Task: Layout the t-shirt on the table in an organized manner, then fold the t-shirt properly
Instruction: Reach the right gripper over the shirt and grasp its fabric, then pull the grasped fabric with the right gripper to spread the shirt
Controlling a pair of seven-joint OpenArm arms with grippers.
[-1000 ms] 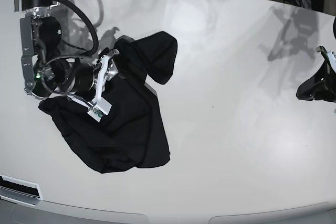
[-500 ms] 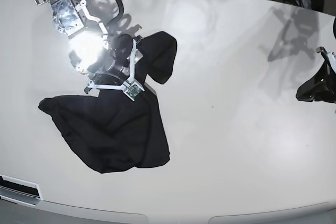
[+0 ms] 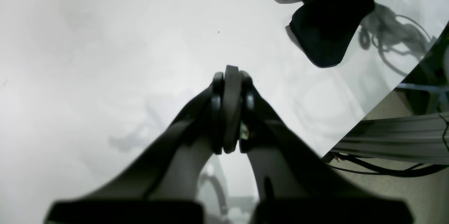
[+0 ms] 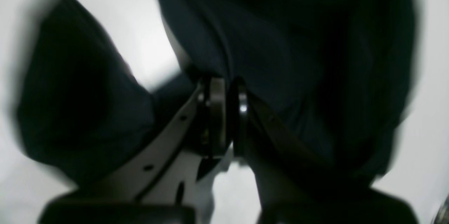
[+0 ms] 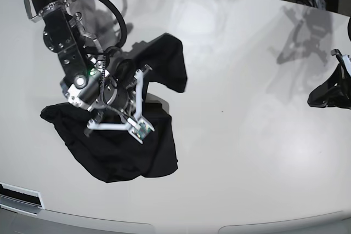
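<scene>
We see a glossy white table with rounded edges. On it lies a crumpled black t-shirt, toward our right arm's side.

- We look down on the table from above its front edge.
- Both wrist views peer close along their jaws.
- All share the shirt.

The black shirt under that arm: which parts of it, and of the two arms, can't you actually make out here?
- T-shirt, base view: its middle is hidden under the right arm; collar, sleeves and logo cannot be told apart in the crumpled cloth.
- Right wrist view: motion blur smears the cloth around the fingers; how much cloth they pinch is unclear.
- Left gripper, base view: cut off by the picture's edge.
- Left wrist view: the shirt is cut off by the top edge.
</scene>
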